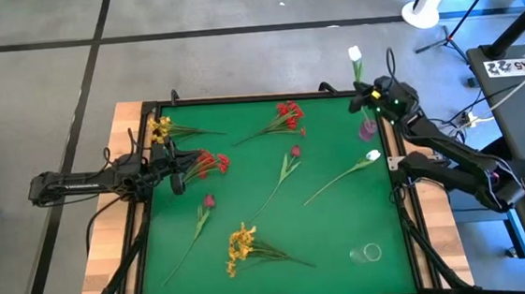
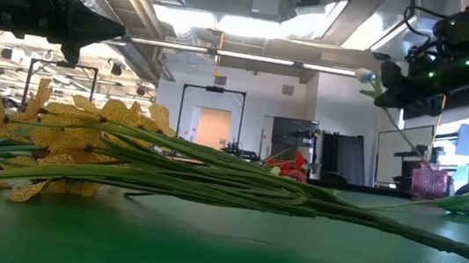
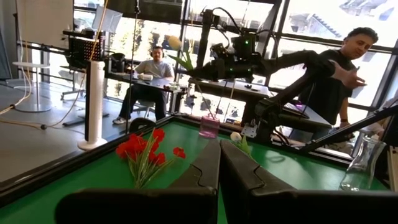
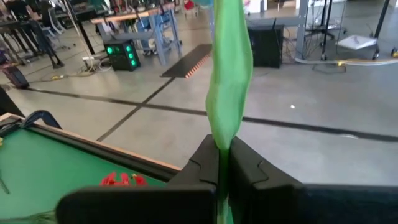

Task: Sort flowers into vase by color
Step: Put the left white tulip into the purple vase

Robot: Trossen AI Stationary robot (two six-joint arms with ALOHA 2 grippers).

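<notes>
We are in a robotics lab or open workshop. Beyond the left gripper [image 3: 219, 180], past the green surface [image 1: 344, 225], we see a person seated at a desk [image 3: 152, 78] crowded with equipment, and a second person standing [image 3: 339, 74] by tall windows. Behind the right gripper [image 4: 222, 163] lie bare concrete floor [image 4: 298, 130], a workbench [image 4: 134, 28] and a box with green lights [image 4: 121, 55]. Overhead run exposed ducts and strip lights [image 2: 230, 12].

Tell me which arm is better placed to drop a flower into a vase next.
Right. Its hand is shut on a white tulip, raised near the pink vase. The left hand is shut, holding nothing, beside a red cluster.
</notes>
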